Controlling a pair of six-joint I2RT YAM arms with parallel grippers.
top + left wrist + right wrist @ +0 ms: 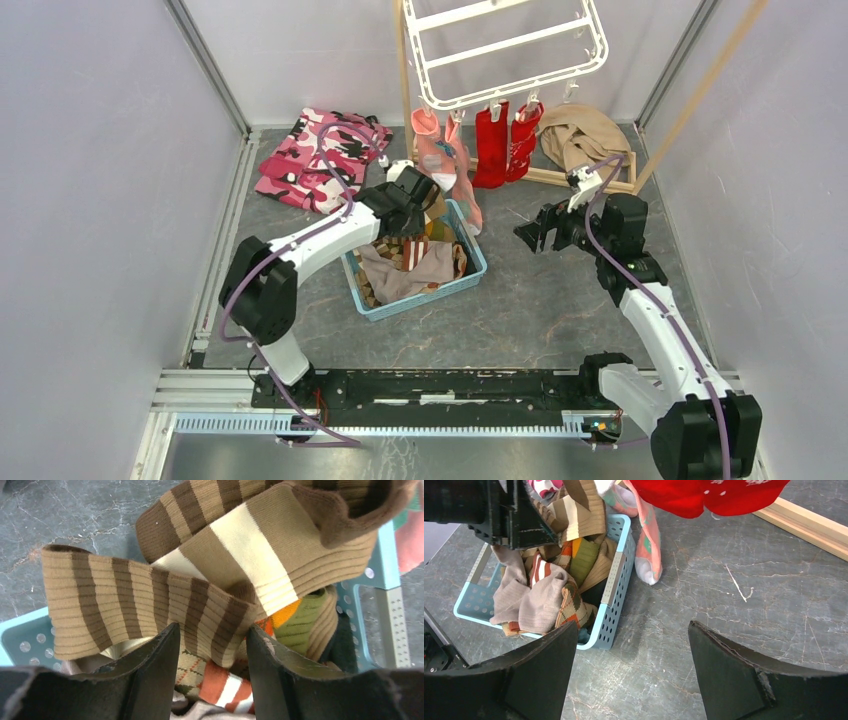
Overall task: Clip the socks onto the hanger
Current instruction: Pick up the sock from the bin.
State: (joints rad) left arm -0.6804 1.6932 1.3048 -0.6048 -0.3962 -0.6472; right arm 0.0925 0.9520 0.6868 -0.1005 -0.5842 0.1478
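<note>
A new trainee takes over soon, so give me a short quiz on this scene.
1. True or false: the right gripper holds a sock.
2. Which socks hang from the hanger? A: red socks and pink socks. B: blue ones. C: black ones.
3. Fill in: the left gripper is closing on a ___ sock in the basket.
Key: 1 false, it is open and empty. 2 A. 3 brown striped sock.
</note>
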